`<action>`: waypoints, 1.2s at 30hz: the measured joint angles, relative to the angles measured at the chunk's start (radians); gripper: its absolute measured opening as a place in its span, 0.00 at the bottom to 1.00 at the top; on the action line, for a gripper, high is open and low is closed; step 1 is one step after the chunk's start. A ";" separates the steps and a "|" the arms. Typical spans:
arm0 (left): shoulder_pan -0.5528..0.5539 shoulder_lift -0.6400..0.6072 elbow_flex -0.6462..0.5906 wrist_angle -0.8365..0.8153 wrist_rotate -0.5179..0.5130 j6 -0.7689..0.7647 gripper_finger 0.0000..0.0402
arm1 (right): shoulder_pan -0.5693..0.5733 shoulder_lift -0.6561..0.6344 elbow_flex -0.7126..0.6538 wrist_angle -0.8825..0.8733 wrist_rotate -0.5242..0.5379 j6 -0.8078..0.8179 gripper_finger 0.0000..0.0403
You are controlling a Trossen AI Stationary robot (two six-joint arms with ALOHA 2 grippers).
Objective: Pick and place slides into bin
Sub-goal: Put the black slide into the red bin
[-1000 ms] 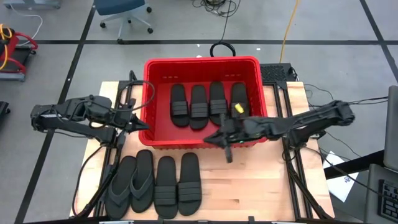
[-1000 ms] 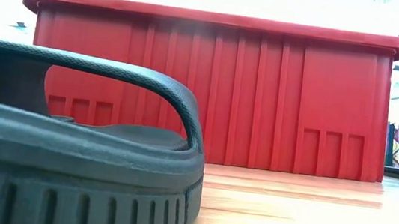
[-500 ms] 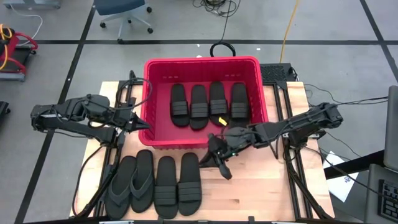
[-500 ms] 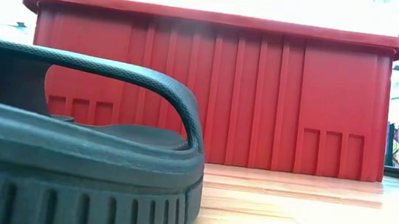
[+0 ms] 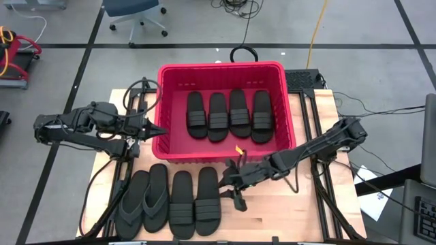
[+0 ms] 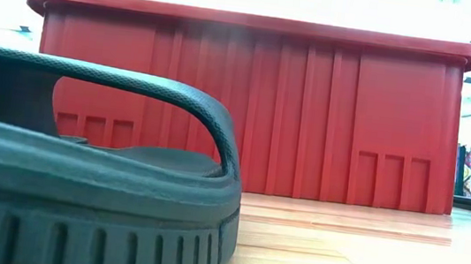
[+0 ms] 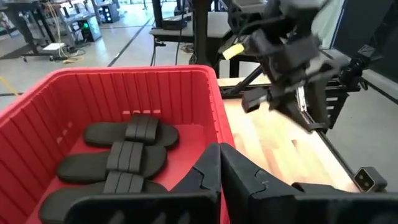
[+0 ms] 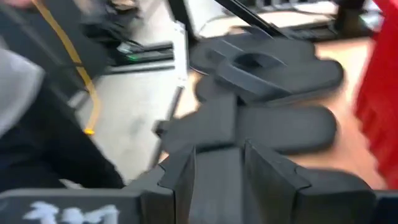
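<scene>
The left gripper [image 5: 158,130] hovers at the left wall of the bin [image 5: 172,153], its jaws pressed together and holding nothing; in the left wrist view its fingertips [image 7: 217,158] meet at a point over the red rim. The bin stands at the far middle of the table [image 5: 300,211]; four band-strapped slides [image 5: 229,113] lie side by side on its floor. On the table in front of the bin four more slides lie in a row; from the left, two thong flip-flops [image 5: 144,199], then two band slides [image 5: 195,201]. The right gripper [image 5: 233,191] hangs high above the table, just beside the rightmost slide of that row, near the bin's front wall; its jaws stand partly spread around nothing.
</scene>
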 joint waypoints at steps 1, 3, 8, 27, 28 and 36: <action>0.000 0.000 0.000 -0.001 0.000 -0.007 0.02 | 0.001 0.014 0.000 -0.010 0.004 0.000 0.31; 0.000 0.000 0.000 -0.005 0.000 -0.022 0.03 | -0.001 0.051 0.000 -0.029 -0.013 -0.017 0.31; 0.000 0.000 0.000 -0.078 0.001 -0.032 0.04 | -0.027 0.147 -0.002 0.050 -0.059 -0.045 0.32; 0.000 0.000 0.000 -0.137 0.039 -0.035 0.04 | -0.066 0.356 -0.001 0.127 -0.272 0.161 0.49; 0.000 0.000 0.000 -0.137 0.046 -0.035 0.04 | -0.066 0.365 -0.002 0.138 -0.286 0.164 0.49; 0.000 0.000 0.000 -0.139 0.047 -0.027 0.04 | -0.057 0.372 -0.001 0.139 -0.298 0.184 0.44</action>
